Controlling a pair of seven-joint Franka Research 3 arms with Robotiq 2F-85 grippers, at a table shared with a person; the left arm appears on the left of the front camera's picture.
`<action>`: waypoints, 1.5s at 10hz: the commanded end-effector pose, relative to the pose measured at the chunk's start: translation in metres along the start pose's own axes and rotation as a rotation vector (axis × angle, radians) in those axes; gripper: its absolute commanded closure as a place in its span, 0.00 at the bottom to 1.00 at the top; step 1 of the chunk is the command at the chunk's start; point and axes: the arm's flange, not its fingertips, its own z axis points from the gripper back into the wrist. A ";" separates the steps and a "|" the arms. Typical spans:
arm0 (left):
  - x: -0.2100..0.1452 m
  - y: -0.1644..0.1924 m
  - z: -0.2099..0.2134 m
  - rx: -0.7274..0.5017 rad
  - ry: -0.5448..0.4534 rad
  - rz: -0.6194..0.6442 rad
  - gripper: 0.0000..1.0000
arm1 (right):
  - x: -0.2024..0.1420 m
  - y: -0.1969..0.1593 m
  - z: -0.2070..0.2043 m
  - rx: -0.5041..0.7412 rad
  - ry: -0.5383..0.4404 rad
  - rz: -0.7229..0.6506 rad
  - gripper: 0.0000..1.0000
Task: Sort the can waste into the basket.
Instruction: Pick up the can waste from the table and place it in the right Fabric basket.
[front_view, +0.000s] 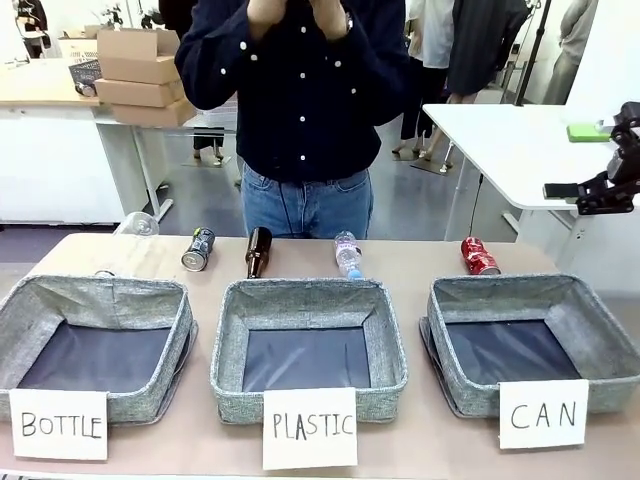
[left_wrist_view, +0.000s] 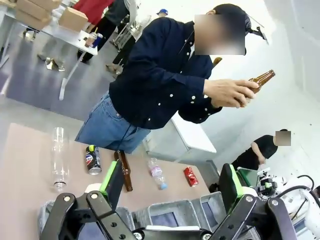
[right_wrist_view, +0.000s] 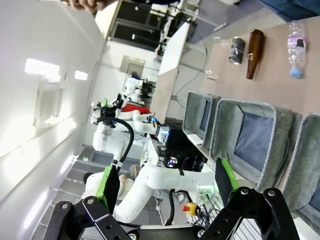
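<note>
Red can (front_view: 480, 256), dented, on its side

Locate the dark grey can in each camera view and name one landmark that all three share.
Front view: the dark can lies left of centre, just left of the brown bottle lying on the table.
Left wrist view: lower left, between a clear bottle and the brown bottle.
Right wrist view: upper right, just left of the brown bottle.
Shared landmark: the brown bottle lying right beside it.
</note>
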 end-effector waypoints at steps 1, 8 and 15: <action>-0.002 0.000 -0.004 -0.001 0.032 -0.007 0.00 | 0.003 0.000 -0.001 0.025 -0.010 0.028 0.00; -0.002 0.000 -0.004 -0.001 0.032 -0.007 0.00 | 0.003 0.000 -0.001 0.025 -0.010 0.028 0.00; -0.002 0.000 -0.004 -0.001 0.032 -0.007 0.00 | 0.003 0.000 -0.001 0.025 -0.010 0.028 0.00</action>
